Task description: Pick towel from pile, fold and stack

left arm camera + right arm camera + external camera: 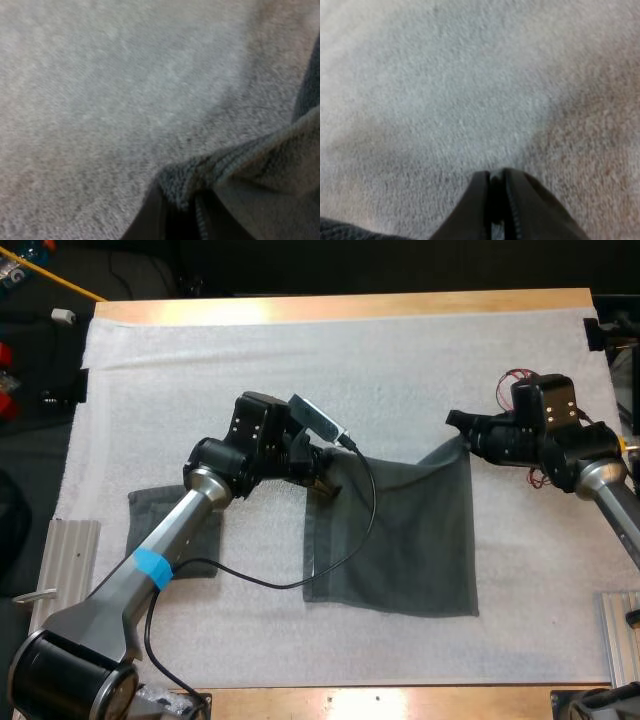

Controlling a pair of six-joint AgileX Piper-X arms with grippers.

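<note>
Towels number two on the white mat [300, 350]: a spread towel [400, 540] lying mid-mat and a folded towel [150, 512] near the mat's left edge, partly hidden under the left arm. There are two grippers. The left gripper [325, 483] pinches the spread towel's far left corner, its hem bunched between the fingers. The right gripper [458, 426] clamps the far right corner, drawn up to a peak; in the right wrist view the cloth between its fingers is hard to make out.

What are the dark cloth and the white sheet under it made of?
The towel looks like terry cloth: dark grey-green, matte, with fuzzy nap and a stitched hem. The mat looks like white foam or felt, softly pebbled; can't tell which.
</note>
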